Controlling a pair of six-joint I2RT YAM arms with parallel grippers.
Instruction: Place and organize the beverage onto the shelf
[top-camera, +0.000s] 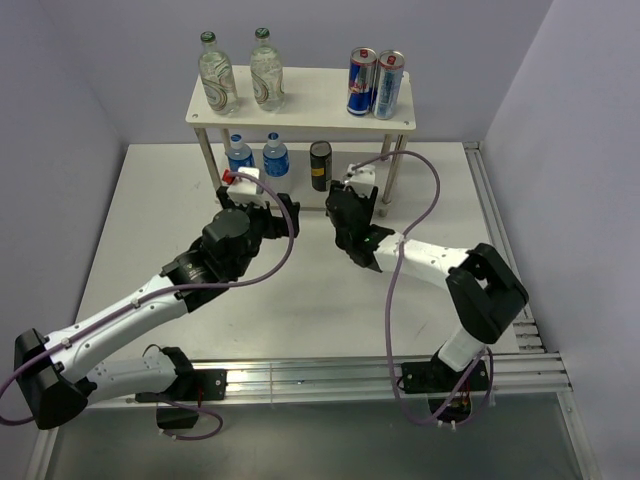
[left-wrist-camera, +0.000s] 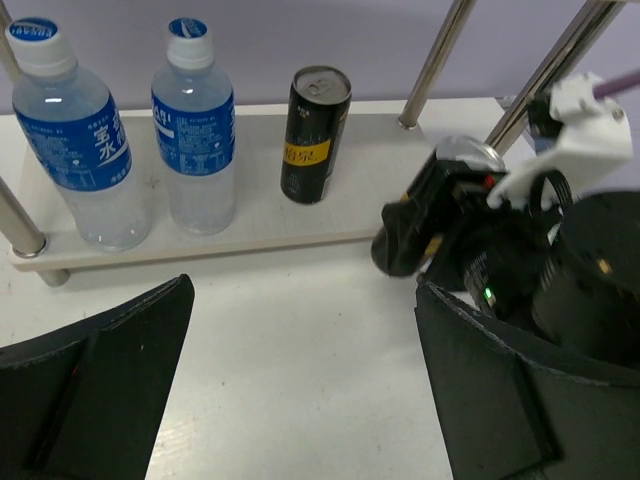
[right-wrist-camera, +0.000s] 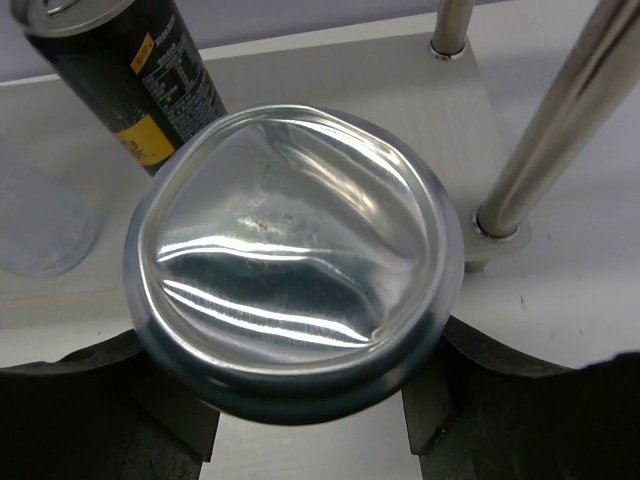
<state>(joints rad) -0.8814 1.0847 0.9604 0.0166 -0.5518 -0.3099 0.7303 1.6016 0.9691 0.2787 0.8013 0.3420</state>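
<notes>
The shelf stands at the back. Two green-capped bottles stand on its top board. Two blue-labelled water bottles and a dark can stand on the lower board. My right gripper is shut on a second dark can, whose dented silver end faces the wrist camera. It holds this can at the lower board's right part, to the right of the standing can. I cannot tell if it rests on the board. My left gripper is open and empty over the table before the shelf.
Two tall blue-and-silver cans stand on the top board's right end. A metal shelf leg stands close to the right of the held can. The right gripper is close to the left gripper's right finger.
</notes>
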